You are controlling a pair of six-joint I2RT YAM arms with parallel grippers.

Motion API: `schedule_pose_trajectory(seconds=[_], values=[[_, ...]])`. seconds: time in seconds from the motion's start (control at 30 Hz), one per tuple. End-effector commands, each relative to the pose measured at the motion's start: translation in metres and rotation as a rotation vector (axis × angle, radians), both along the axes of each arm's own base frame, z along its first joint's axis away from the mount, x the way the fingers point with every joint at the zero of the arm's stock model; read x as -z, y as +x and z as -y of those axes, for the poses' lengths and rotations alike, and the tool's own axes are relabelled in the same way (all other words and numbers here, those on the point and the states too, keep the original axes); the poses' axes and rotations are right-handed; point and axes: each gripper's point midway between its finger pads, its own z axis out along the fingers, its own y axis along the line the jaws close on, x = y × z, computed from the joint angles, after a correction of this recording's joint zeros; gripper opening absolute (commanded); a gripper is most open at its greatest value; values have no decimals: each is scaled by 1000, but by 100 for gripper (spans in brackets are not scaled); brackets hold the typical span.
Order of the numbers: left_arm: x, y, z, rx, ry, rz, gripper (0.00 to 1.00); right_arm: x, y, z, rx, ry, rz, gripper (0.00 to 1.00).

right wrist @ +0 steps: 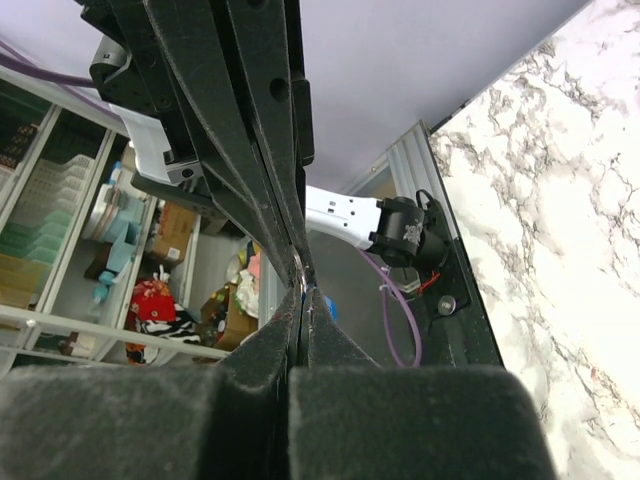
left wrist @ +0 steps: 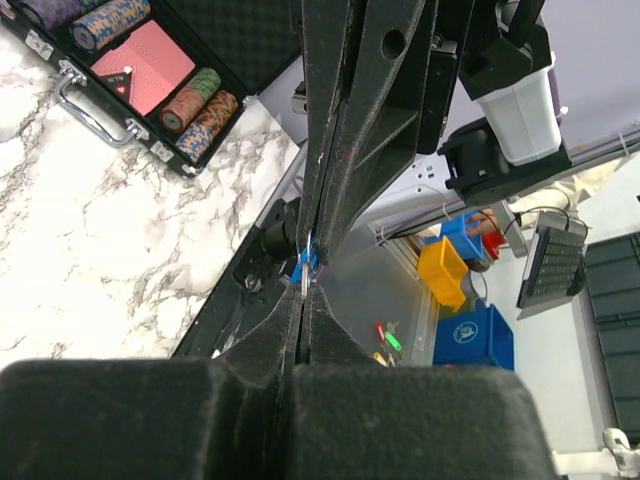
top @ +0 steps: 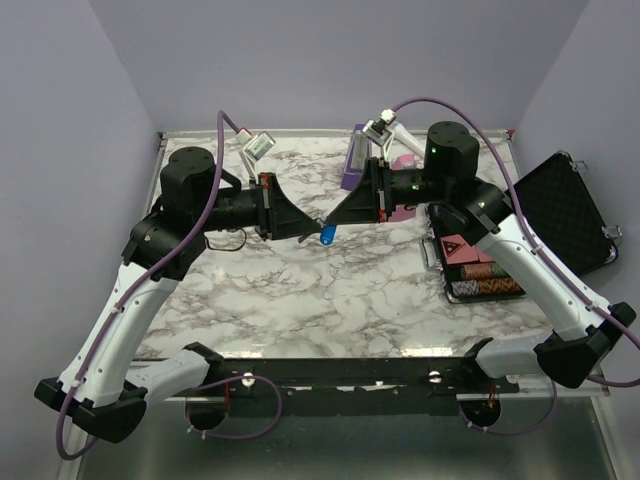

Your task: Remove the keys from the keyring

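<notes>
1. Keys [top: 327, 236]: tiny bright-blue oval head with a pale metal bit.
2. Left claw [top: 316, 231] and right claw [top: 331, 221] meet tip to tip, each pinched narrow on the keys.
3. Blue head hangs just under the meeting tips, above the marble surface [top: 300, 290].

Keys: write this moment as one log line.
keys: held above table | left gripper: shut on keys | right gripper: shut on keys

Left arm [top: 130, 290] and right arm [top: 540, 265]: white shells, black cylindrical joints. Purple cables [top: 224, 128] run along both. The black wedge-shaped left hand [top: 314, 231] and right hand [top: 331, 219] show red trim.
</notes>
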Motion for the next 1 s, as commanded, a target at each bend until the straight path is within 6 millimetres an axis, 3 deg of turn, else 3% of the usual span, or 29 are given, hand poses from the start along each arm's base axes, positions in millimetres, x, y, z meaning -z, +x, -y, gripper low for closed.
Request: schedule_pose_trajectory(seconds=[0.0,0.97], values=[[6,-8,0,59,27,-6,0,-19,-17,6,-66,30,37,1],[9,-16,6,149,8,-38,0,-13,-37,12,-182,-4,0,1]])
